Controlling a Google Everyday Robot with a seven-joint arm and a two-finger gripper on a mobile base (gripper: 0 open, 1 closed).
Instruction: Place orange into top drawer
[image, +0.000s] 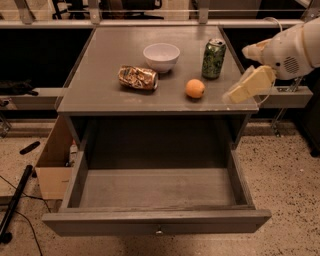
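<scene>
A grey table (100, 95) stands on a speckled floor (290, 190). Behind it the room is dark, with a pale rail (150, 23). A cardboard box (50, 170) sits left. The gripper (239, 75) hangs open at the table's right edge.

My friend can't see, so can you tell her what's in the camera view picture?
An orange sits on a grey table above the open top drawer; the robot's end effector hovers at the table's right edge, apart from the orange. A white bowl, green can and gold can share the table.
</scene>
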